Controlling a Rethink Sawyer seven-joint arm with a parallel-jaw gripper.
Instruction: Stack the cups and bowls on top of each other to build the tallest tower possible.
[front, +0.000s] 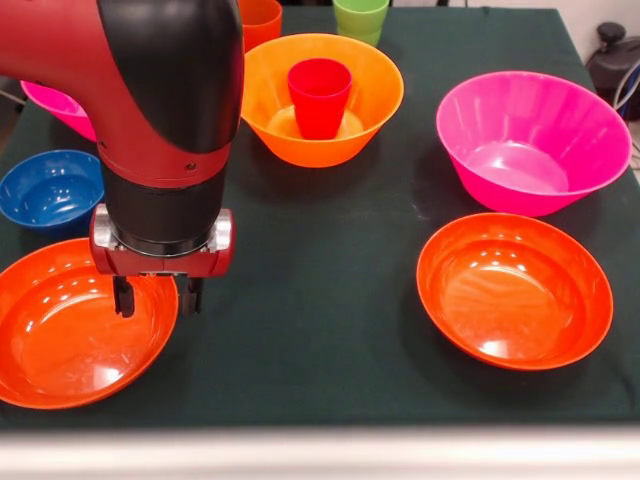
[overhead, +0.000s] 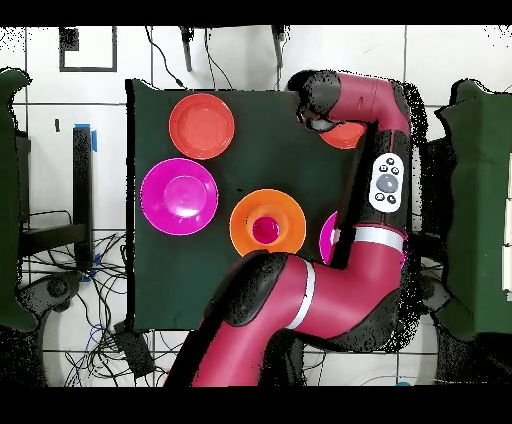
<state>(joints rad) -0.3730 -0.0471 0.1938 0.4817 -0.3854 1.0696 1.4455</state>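
Note:
My gripper (front: 156, 304) hangs open and empty over the right rim of the shallow red-orange bowl (front: 60, 340) at the front left. In the overhead view the arm's wrist hides the gripper and most of this bowl (overhead: 345, 135). A red cup (front: 320, 95) stands upright inside the large orange bowl (front: 385, 95) at the back middle, and both the cup (overhead: 265, 230) and the bowl (overhead: 285, 212) show from above. The small blue bowl (front: 48, 190) sits left of the arm. An orange cup (front: 262, 20), partly hidden by the arm, and a green cup (front: 360, 18) stand at the far edge.
A large pink bowl (front: 530, 140) stands at the right, with a second shallow red-orange bowl (front: 515, 290) in front of it. Another pink bowl (front: 55, 105) peeks out behind the arm at the left. The dark cloth ends near the front table edge.

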